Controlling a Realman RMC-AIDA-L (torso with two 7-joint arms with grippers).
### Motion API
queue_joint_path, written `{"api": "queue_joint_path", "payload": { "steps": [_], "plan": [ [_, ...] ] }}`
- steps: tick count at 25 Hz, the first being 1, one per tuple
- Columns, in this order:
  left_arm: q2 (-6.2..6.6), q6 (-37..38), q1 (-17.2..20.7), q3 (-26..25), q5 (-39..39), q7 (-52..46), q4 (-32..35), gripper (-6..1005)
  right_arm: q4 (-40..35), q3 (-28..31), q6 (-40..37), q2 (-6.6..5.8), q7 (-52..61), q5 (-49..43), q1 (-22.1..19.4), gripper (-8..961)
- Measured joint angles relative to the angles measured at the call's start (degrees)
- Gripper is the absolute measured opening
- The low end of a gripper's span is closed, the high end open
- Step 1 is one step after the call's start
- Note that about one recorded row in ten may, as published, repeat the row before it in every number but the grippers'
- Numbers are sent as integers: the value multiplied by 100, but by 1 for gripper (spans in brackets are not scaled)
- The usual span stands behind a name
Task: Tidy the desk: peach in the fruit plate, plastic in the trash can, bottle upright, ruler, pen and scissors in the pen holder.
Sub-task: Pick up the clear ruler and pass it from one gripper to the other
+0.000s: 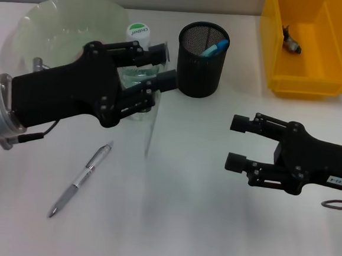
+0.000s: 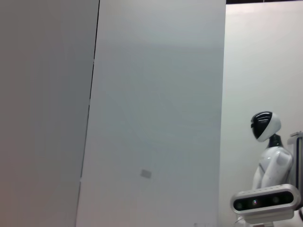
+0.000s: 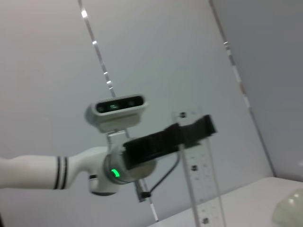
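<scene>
My left gripper [image 1: 167, 65] is shut on a clear ruler [image 1: 151, 126], which hangs upright above the table just left of the black mesh pen holder [image 1: 201, 62]. The right wrist view shows the same ruler [image 3: 201, 184] clamped in that gripper [image 3: 189, 135]. A blue-handled item stands in the holder. A white-capped bottle [image 1: 138, 32] stands upright behind the left gripper. A silver pen [image 1: 81, 180] lies on the table at the front left. The green fruit plate [image 1: 55, 21] is at the back left. My right gripper [image 1: 237, 142] is open and empty at the right. The peach is hidden.
A yellow bin [image 1: 310, 47] at the back right holds a small crumpled item [image 1: 291, 42]. The left wrist view shows only a wall and another robot.
</scene>
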Motion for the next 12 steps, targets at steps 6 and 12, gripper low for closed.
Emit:
{"api": "queue_joint_path", "payload": {
  "steps": [6,12],
  "plan": [
    [-25,54,-191,-3,-24,27,-312,383,-20,-145,141,12,46,-62,265,814],
    [-25,58,-268,-3,-28,29,-370,384,-71,-395,311,36,20,-62,414,815]
  ]
}}
